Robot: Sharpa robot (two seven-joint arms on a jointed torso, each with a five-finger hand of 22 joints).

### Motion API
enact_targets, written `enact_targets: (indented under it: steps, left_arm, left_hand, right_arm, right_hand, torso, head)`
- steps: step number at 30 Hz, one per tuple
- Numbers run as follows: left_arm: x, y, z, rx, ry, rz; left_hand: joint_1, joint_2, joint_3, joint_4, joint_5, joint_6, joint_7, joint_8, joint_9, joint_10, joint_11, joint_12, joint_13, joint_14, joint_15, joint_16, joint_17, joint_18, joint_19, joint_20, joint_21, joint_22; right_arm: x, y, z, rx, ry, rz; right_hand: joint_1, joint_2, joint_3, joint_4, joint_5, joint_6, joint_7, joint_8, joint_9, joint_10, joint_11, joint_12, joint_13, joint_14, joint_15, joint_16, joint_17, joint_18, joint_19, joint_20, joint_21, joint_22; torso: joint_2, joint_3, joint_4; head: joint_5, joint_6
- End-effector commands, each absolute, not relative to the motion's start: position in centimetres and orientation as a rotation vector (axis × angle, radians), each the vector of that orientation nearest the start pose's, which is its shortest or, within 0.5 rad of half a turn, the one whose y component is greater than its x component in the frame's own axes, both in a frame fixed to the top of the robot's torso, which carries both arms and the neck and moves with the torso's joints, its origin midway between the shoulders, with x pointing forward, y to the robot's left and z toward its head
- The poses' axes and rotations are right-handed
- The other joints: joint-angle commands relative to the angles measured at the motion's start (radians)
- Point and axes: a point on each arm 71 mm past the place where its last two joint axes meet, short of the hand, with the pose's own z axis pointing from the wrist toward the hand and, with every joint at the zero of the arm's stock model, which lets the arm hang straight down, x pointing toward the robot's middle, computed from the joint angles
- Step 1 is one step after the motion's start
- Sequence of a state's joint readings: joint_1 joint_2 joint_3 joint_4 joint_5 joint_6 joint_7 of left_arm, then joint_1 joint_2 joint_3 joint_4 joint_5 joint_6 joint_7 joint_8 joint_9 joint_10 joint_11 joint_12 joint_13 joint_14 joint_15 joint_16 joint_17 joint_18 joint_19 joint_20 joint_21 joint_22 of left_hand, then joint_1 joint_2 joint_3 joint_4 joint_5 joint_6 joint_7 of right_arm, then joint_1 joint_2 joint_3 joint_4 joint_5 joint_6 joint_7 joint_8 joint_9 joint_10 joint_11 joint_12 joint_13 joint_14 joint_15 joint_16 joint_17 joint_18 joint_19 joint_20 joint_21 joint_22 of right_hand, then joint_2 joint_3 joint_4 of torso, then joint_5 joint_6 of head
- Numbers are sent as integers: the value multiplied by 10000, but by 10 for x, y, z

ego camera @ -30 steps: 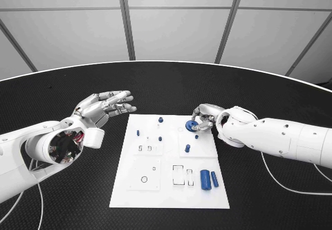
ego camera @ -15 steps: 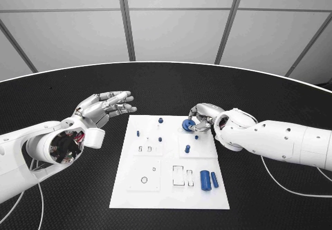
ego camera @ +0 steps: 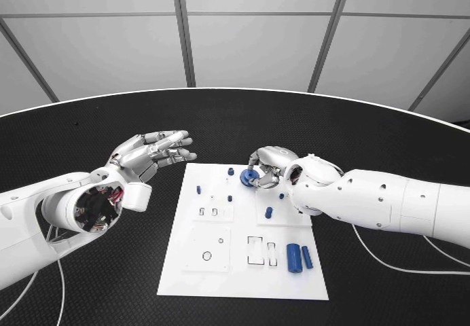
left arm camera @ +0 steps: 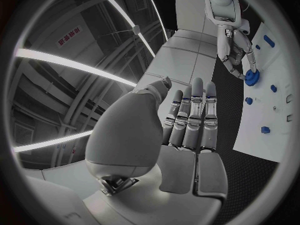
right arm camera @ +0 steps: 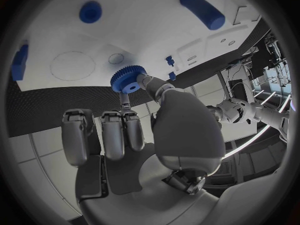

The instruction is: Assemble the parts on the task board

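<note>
The counter (ego camera: 117,299) looks matt black with a fine speckled grain. The board (ego camera: 240,278) is smooth matt white, plastic by its look. The gear (right arm camera: 127,80) is matt blue plastic, toothed. Both arms' shells are glossy white; the fingers (ego camera: 161,146) are silver metal.

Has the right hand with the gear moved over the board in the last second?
Yes. The right hand, gripping the blue gear, has shifted leftward across the task board, closer to the standing peg near its far edge.
</note>
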State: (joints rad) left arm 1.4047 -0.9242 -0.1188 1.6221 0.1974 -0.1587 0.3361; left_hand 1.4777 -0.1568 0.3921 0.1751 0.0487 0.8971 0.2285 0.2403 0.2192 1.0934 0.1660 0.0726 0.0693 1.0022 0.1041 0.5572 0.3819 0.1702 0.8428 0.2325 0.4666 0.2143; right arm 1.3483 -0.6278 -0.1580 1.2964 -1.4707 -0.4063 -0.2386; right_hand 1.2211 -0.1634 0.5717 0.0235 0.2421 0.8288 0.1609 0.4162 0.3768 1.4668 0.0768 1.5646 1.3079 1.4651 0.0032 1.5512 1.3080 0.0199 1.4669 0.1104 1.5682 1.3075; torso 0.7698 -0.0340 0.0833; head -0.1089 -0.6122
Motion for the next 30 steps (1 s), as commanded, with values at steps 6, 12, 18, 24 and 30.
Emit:
enact_targets:
  steps: [6, 12, 18, 24, 30]
  left_arm:
    - [488, 214, -109, -11633, 14416, -17499]
    - [487, 213, -109, -11626, 14442, -17519]
    - [487, 212, -109, -11627, 14459, -17525]
    - [487, 212, -109, -11629, 14466, -17520]
    - [487, 211, -109, -11623, 14489, -17537]
  left_hand:
    - [-106, 31, 45, 19, 12, -67, 24, -55, 9, -79, -6, -47, 10, -82, -2, 34, 9, 108, -82, 22, 34, 9]
    - [-106, 31, 45, 19, 12, -67, 24, -55, 9, -79, -6, -47, 10, -82, -2, 34, 9, 108, -82, 22, 34, 9]
    - [-106, 31, 45, 19, 12, -67, 24, -55, 9, -79, -6, -47, 10, -82, -2, 34, 9, 108, -82, 22, 34, 9]
    - [-106, 31, 45, 19, 12, -67, 24, -55, 9, -79, -6, -47, 10, -82, -2, 34, 9, 108, -82, 22, 34, 9]
    - [-106, 31, 45, 19, 12, -67, 24, -55, 9, -79, -6, -47, 10, -82, -2, 34, 9, 108, -82, 22, 34, 9]
  right_arm:
    - [544, -138, -155, -1768, 15452, 4901]
    - [545, -124, -155, -1894, 15383, 5037]
    - [545, -114, -154, -1979, 15332, 5169]
    - [546, -110, -153, -2027, 15367, 5161]
    - [548, -108, -154, -2087, 15510, 5072]
  right_hand:
    - [-52, 65, 64, -3, 80, 209, -107, -17, 9, 1021, -85, 42, 2607, 940, -86, 28, 2096, -199, 1039, -71, 26, 2633]
    - [-58, 66, 68, -2, 85, 203, -105, -27, 5, 1021, -86, 41, 2606, 941, -85, 30, 2101, -199, 1039, -71, 26, 2633]
    - [-67, 65, 73, -4, 95, 194, -103, -45, -3, 1018, -84, 39, 2604, 939, -82, 28, 2095, -199, 1039, -71, 26, 2633]
    - [-73, 66, 77, -4, 100, 191, -101, -54, -7, 1024, -84, 45, 2610, 941, -81, 30, 2101, -199, 1039, -71, 26, 2633]
    - [-80, 66, 79, -3, 104, 188, -99, -62, -10, 1025, -83, 46, 2611, 941, -80, 29, 2100, -199, 1039, -71, 26, 2633]
  torso:
    - [70, -37, 80]
    - [75, -27, 90]
    - [94, -19, 92]
    - [81, -8, 79]
    - [87, -11, 92]
  head:
    - [-8, 29]
    - [27, 6]
    - [53, 9]
    - [57, 5]
    - [59, -9]
